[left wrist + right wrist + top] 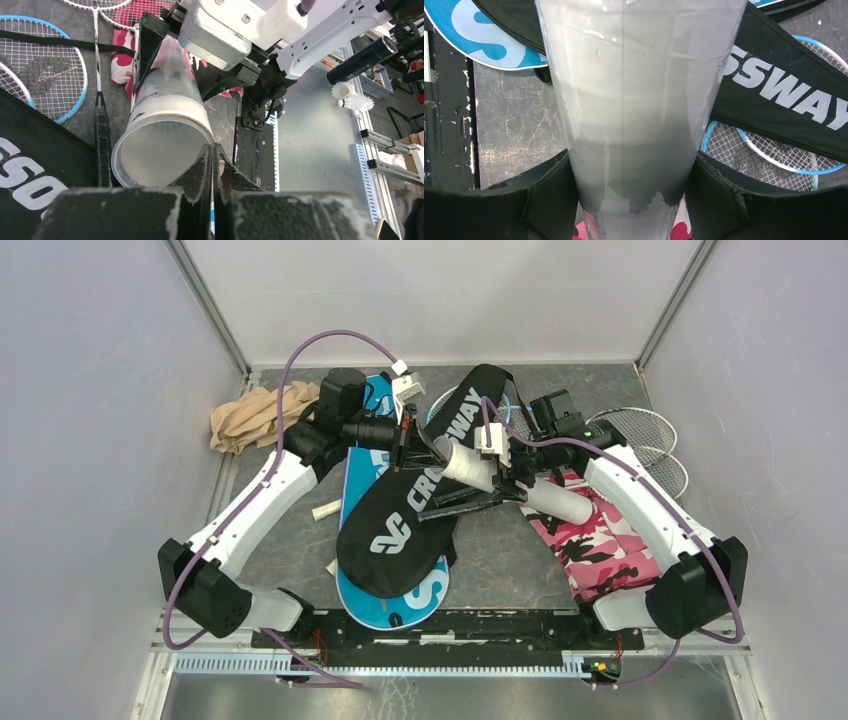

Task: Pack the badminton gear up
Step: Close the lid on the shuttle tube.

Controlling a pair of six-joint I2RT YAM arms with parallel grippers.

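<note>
My right gripper (505, 478) (634, 200) is shut around the long white tube (540, 492) (639, 100) and holds it slanted above the table. The tube's open end (160, 155) faces my left gripper (408, 445) (213, 150). That gripper is shut with nothing visible between its jaws, and its tips are at the rim's edge. Below lie the black CROSSWAY cover (410, 505) (784, 95) on the blue SPORT cover (400, 605) (489, 35). A blue racket (50, 65) (769, 150) and a silver racket (640, 435) lie at the back right. Two shuttlecocks (350, 97) show beyond the table's front rail.
A pink camouflage cloth (600, 545) lies under the right arm. A tan cloth bundle (255, 415) sits at the back left. A small white piece (325, 510) lies left of the covers. Walls close in on three sides.
</note>
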